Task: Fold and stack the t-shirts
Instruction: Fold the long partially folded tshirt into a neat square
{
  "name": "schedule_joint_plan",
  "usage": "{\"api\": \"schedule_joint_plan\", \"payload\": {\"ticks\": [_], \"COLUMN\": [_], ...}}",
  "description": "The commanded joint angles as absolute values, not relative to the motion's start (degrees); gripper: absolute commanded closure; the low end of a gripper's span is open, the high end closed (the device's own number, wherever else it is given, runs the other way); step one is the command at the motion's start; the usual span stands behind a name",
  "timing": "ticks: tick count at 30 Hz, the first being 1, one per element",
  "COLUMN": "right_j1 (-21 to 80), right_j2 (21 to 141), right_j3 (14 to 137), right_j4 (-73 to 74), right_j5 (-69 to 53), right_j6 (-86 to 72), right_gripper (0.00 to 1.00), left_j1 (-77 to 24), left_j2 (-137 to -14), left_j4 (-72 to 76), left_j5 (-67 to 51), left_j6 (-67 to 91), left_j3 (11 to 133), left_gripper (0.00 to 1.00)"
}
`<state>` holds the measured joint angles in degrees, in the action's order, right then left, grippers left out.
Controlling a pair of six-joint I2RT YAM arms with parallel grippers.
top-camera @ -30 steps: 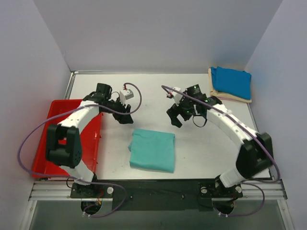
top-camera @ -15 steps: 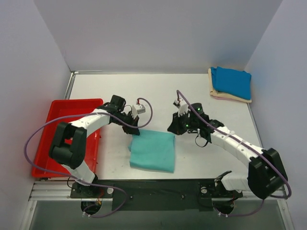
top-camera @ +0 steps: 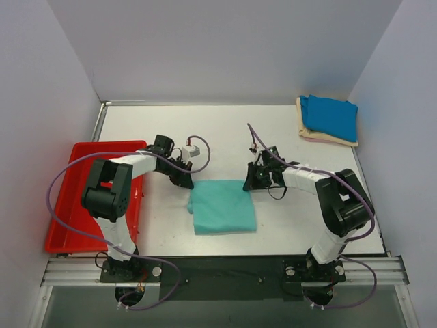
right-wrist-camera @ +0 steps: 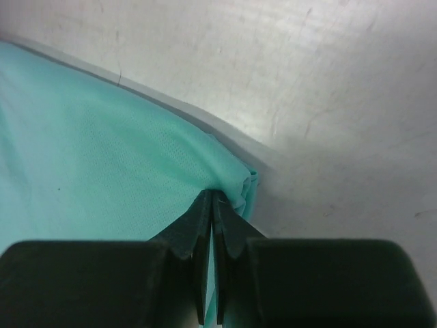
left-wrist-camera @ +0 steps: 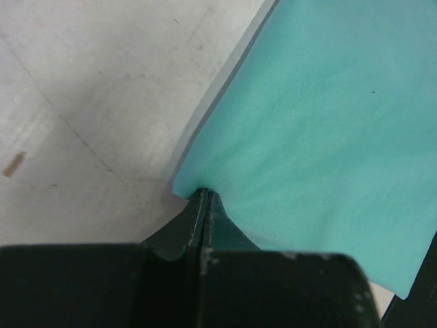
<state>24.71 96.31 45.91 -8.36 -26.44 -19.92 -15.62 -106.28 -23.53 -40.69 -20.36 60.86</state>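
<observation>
The teal-green t-shirt (top-camera: 224, 206) lies folded into a rectangle on the white table, near the middle front. My left gripper (top-camera: 186, 183) is shut on its far left corner; the left wrist view shows the fingertips (left-wrist-camera: 205, 195) pinching the cloth edge (left-wrist-camera: 321, 137). My right gripper (top-camera: 252, 183) is shut on the far right corner, and there too the jaws (right-wrist-camera: 211, 197) are pressed together on a bunched fold of teal cloth (right-wrist-camera: 102, 171). The bright blue t-shirt (top-camera: 331, 117) rests folded on the cream t-shirt (top-camera: 326, 139) at the back right corner.
A red plastic tray (top-camera: 68, 205) sits at the left edge of the table, beside the left arm's base. White walls close in the table on the left, back and right. Purple cables loop from both arms.
Both grippers dropped from above the table to the teal shirt's far corners and shut on them. The shirt has shifted slightly to the right and its outline has changed.
</observation>
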Motion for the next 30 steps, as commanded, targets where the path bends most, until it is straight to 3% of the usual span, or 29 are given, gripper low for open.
{"api": "schedule_joint_plan", "payload": {"ticks": [1,5,6,8,13,19,23,26,30], "right_j1": [24.3,26.1,27.6,30.0,33.6,33.7,33.2,32.2,31.7], "right_j2": [97.6,92.2,90.8,85.8,79.7,81.9,84.5,82.3,76.4], "right_j3": [52.2,57.1,57.2,55.8,48.4,40.0,36.7,37.3,40.9], "right_j4": [-1.1,9.0,11.3,12.9,9.9,1.1,0.6,3.6,10.2], "right_j5": [-17.7,-11.9,-10.7,-8.4,-20.6,-26.1,-24.5,-20.8,-17.6], "right_j6": [-16.5,-12.4,-11.1,-10.1,-14.3,-20.1,-20.9,-20.5,-18.7], "right_gripper": [1.0,1.0,0.94,0.92,0.96,1.0,1.0,1.0,0.91], "left_j1": [-13.4,-11.4,-11.4,-12.6,-21.7,-23.1,-23.0,-22.3,-22.5], "left_j2": [-107.8,-103.4,-100.5,-96.3,-90.7,-101.0,-109.7,-108.6,-103.3], "left_j4": [-21.4,-23.9,-24.4,-26.4,-31.1,-30.5,-41.1,-40.6,-38.3], "left_j5": [-39.1,-36.2,-36.0,-38.0,-44.2,-52.3,-54.4,-53.8,-49.1], "left_j6": [-20.0,-21.5,-22.4,-23.2,-25.0,-20.7,-26.8,-27.4,-27.8], "left_j3": [66.3,68.5,68.1,66.6,59.7,58.9,64.6,64.0,62.7], "left_gripper": [1.0,1.0,1.0,1.0,1.0,1.0,1.0,1.0,1.0]}}
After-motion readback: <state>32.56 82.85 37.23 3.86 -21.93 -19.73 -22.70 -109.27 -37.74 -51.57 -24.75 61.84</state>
